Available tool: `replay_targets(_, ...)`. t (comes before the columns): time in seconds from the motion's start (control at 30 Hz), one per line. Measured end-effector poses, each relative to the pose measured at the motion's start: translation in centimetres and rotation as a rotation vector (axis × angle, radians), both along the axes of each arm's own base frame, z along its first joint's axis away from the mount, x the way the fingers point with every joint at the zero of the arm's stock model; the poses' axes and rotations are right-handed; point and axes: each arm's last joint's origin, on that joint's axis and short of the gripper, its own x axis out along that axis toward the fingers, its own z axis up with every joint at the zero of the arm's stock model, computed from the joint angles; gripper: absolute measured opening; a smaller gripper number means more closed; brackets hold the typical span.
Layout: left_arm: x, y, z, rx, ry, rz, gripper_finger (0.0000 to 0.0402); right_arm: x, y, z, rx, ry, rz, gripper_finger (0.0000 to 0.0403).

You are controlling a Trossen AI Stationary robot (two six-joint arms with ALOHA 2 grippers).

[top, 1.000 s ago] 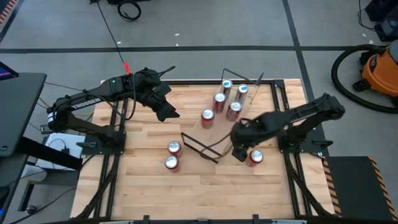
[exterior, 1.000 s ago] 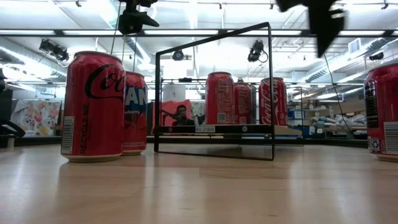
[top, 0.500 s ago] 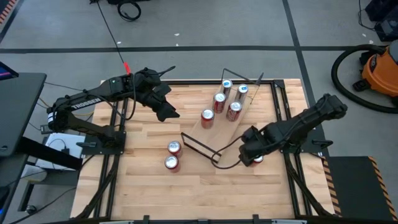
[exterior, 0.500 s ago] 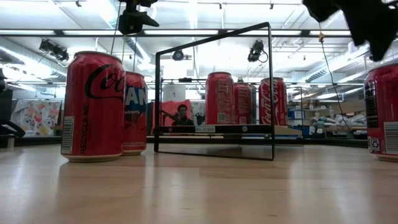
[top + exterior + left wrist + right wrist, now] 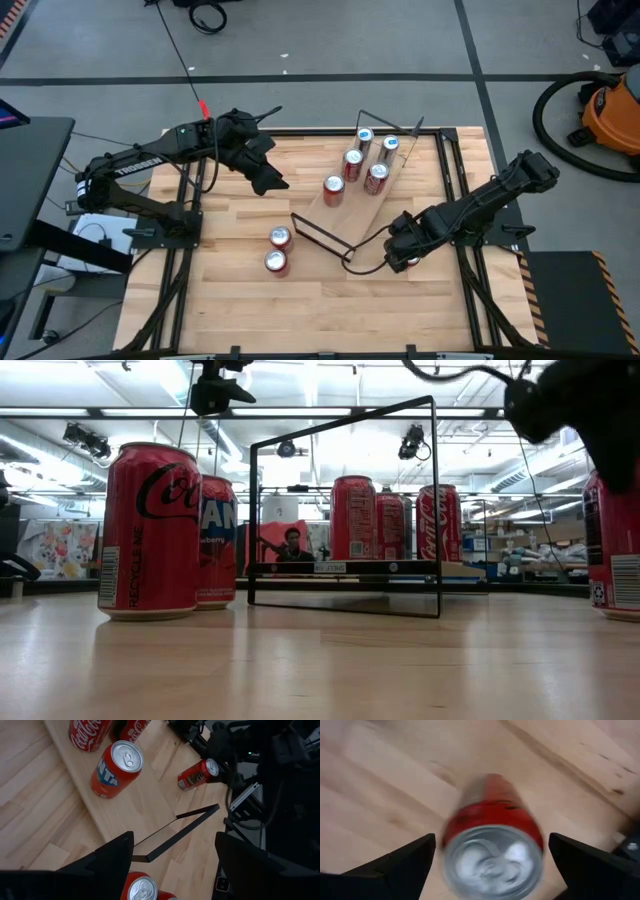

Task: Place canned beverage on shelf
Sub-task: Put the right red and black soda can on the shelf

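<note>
A red canned beverage (image 5: 492, 820) stands upright on the tabletop near the right edge, also seen in the low view (image 5: 615, 540). My right gripper (image 5: 492, 865) hovers just above it, pointing down. It is open, with one finger on either side of the can's top and neither touching. The shelf (image 5: 362, 190), a light-wood board with a black wire frame, lies slantwise at the table's middle and carries several upright cans. My left gripper (image 5: 272, 180) waits open in the air over the far left of the table.
Two red cans (image 5: 278, 250) stand on the table left of the shelf's near end. The shelf's black wire frame (image 5: 325, 238) reaches toward my right gripper. An orange can (image 5: 116, 767) stands nearest the shelf's free near end. Bare wood lies along the near edge.
My right gripper has come down and toward the table's right and near edges, from beside the shelf's wire frame to over the lone red can. It has rolled about its own axis on the way. Its fingers stay open. The can has not moved.
</note>
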Motion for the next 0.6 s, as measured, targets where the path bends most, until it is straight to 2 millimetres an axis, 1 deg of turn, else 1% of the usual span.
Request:
replay_targets(0.17, 0.0, 0.0, 0.0, 0.0, 0.0, 0.0, 0.029, -0.2, 0.0, -1.3, 0.031, 0.003, 0.026, 0.0397)
replay_targets(0.3, 0.0, 0.0, 0.0, 0.0, 0.0, 0.0, 0.029, -0.1, 0.1, -1.6, 0.045, -0.016, 0.096, 0.0373)
replay_targets(0.4, 0.0, 0.0, 0.0, 0.0, 0.0, 0.0, 0.029, -0.1, 0.1, -1.6, 0.041, -0.027, 0.21, 0.0345)
replay_targets(0.5, 0.0, 0.0, 0.0, 0.0, 0.0, 0.0, 0.029, -0.1, 0.0, -1.6, 0.04, -0.042, 0.379, 0.0323)
replay_targets(0.6, 0.0, 0.0, 0.0, 0.01, -0.001, -0.008, 0.029, 0.2, -0.4, -1.3, 0.072, -0.051, 0.533, 0.0319)
